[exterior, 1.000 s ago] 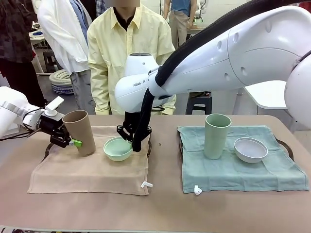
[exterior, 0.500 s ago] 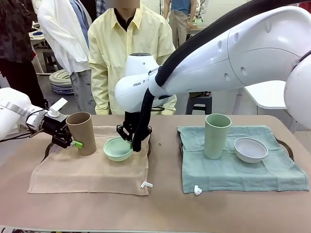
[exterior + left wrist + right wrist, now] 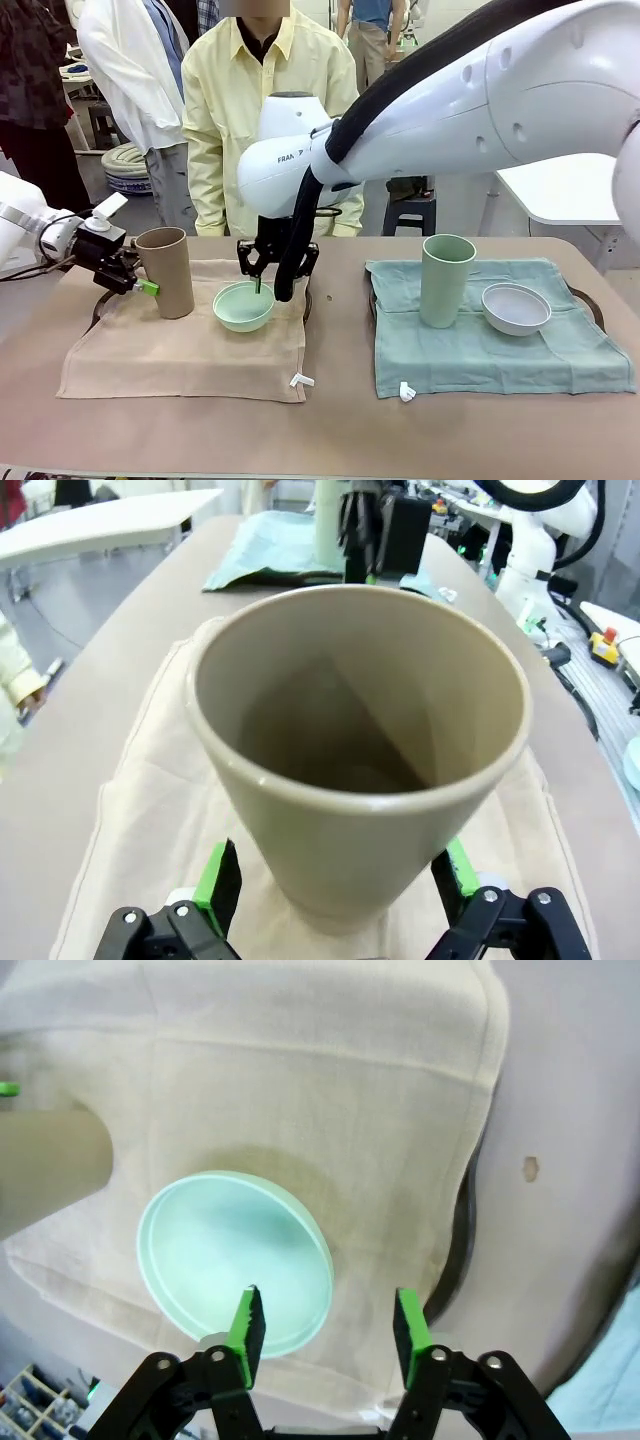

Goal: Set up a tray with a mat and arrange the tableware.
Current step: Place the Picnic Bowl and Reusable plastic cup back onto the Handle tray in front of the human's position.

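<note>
Up close, my left gripper (image 3: 335, 885) has its pads spread around the brown cup (image 3: 358, 740), whose empty inside shows from my wrist. My right gripper (image 3: 325, 1325) hangs apart over the green bowl (image 3: 234, 1260); across the table, "FRA" reads on that arm (image 3: 300, 160).

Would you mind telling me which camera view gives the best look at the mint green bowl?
The right wrist view: it looks straight down on the mint green bowl, showing its whole round rim and empty inside on the beige mat. The front view shows the bowl side-on beside the tan cup. In the left wrist view, the cup hides it.
</note>
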### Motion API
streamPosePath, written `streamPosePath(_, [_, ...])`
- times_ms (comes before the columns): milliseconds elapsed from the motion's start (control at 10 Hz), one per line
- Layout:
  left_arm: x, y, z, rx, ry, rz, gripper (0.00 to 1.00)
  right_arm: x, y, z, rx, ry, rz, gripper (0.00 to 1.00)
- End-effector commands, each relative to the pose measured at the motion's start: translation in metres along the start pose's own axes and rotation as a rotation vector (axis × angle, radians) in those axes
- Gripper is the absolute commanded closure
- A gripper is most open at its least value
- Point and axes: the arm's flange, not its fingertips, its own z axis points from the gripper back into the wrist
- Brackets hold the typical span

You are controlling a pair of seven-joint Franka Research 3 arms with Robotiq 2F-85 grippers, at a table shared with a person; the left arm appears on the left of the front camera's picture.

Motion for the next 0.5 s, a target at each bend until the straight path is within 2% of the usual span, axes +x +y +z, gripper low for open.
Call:
streamPosePath(0, [0.004, -0.004, 0.017, 0.010, 0.070, 0.056, 0.00, -0.021, -0.016, 0.016, 0.014, -0.020, -0.024, 0.31])
streamPosePath(300, [0.019, -0.017, 0.054, 0.058, 0.219, 0.091, 0.00, -0.040, -0.028, 0.047, -0.007, -0.058, -0.044, 0.02])
streamPosePath(400, [0.033, -0.026, 0.067, 0.087, 0.277, 0.101, 0.00, -0.047, -0.033, 0.060, -0.020, -0.067, -0.053, 0.00])
